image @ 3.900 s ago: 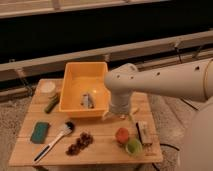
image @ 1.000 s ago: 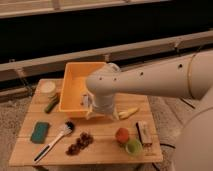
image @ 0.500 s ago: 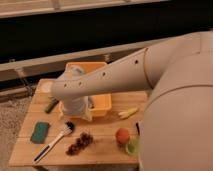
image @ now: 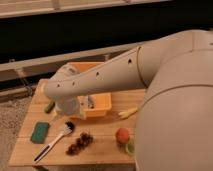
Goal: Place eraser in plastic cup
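The light-green plastic cup (image: 130, 148) shows only as a sliver at the table's front right, beside the arm's big white shell. The eraser is hidden behind that shell. My gripper (image: 69, 107) is at the end of the arm, which reaches leftward across the view. It hangs well above the left front corner of the orange bin (image: 102, 101), far left of the cup. It is open and holds nothing.
An orange-red round thing (image: 122, 135) sits next to the cup. On the wooden table (image: 102, 129) lie a teal sponge (image: 40, 131), a brush (image: 53, 142), a dark cluster (image: 80, 142), a yellow piece (image: 128, 112) and a green item (image: 49, 106).
The arm has swung left and closer to the camera. Its shell now covers the table's right side, hiding the eraser and most of the cup.
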Robot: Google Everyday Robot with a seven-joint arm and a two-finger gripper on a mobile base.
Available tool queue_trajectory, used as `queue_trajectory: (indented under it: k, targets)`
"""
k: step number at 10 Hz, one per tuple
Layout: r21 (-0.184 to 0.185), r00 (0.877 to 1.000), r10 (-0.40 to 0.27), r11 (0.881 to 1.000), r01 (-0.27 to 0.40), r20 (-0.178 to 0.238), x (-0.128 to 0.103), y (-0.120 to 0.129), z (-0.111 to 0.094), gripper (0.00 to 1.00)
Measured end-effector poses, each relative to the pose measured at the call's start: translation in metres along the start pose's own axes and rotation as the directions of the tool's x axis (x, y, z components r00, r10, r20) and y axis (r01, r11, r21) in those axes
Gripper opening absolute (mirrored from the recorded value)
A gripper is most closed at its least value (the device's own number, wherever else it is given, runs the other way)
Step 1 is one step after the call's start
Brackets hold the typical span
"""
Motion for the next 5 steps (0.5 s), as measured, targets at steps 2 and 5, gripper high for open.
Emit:
queue_trajectory:
  k: [2,5]
  targets:
    - [0.018,1.000,0.028,0.999,-0.028,-0.005,-0.023,-0.034,0.000,0.80]
    - [0.051,0.997,0.076,0.996,-0.075,-0.023,-0.038,-0.104,0.006,0.80]
